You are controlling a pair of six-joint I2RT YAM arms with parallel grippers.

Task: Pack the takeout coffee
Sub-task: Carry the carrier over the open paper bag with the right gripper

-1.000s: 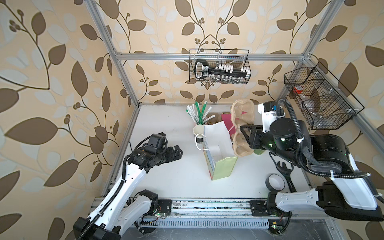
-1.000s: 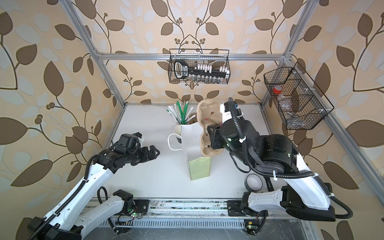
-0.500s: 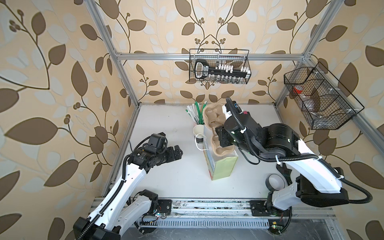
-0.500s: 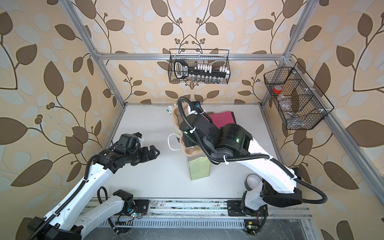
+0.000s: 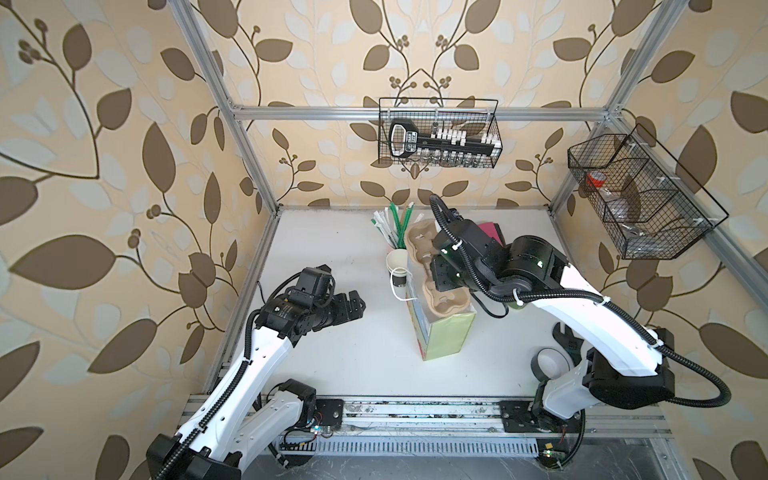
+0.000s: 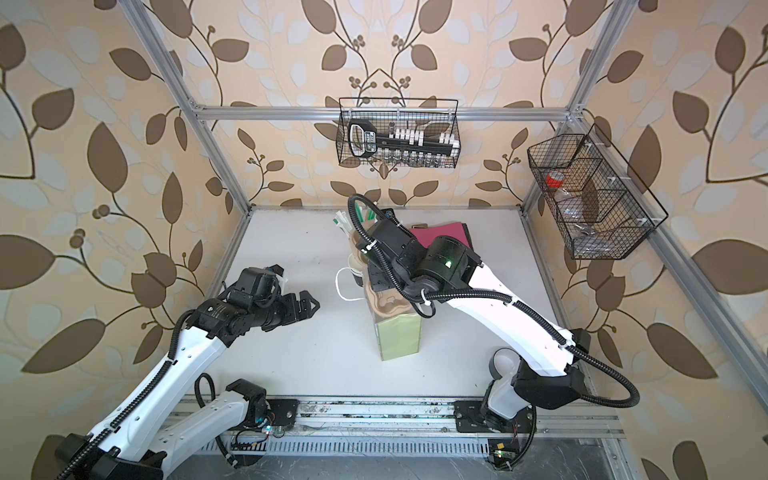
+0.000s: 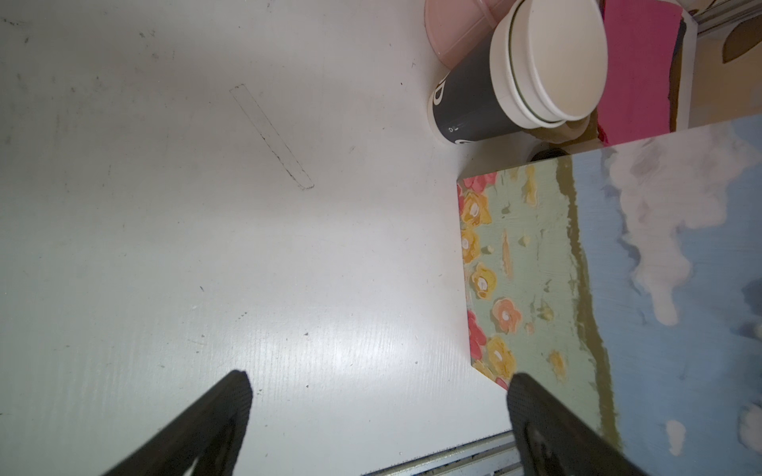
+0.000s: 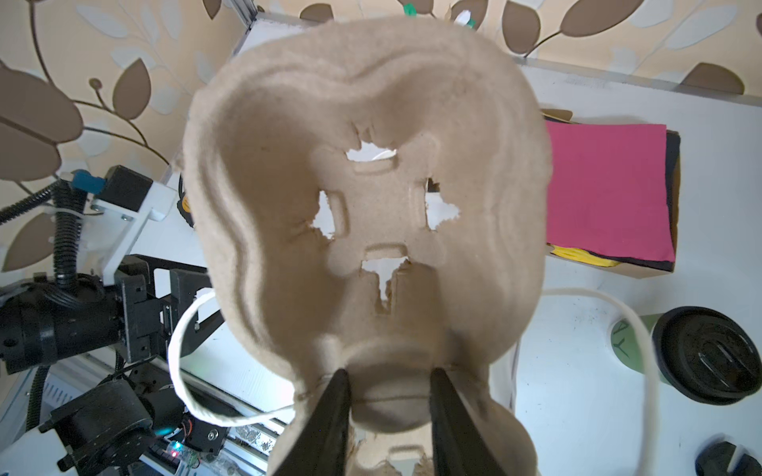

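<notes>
Takeout coffee (image 8: 701, 358) stands on the table (image 8: 577, 371) in the right wrist view, while our right gripper (image 8: 387, 383) pinches the pulp carrier (image 8: 371, 185). Left wrist: the left gripper (image 7: 377, 383) gapes empty near the bag (image 7: 618, 288). In both top views the carrier meets the bag's mouth; we'd keep it square.

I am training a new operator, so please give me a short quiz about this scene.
1. True or false: the left gripper is shut on a cup.
2. The right gripper holds: A) pulp cup carrier, B) black lid, C) straws?
3. Is the takeout coffee inside the bag yet?
Key: 1 false, open; 2 A; 3 no, it is outside, on the table.
</notes>
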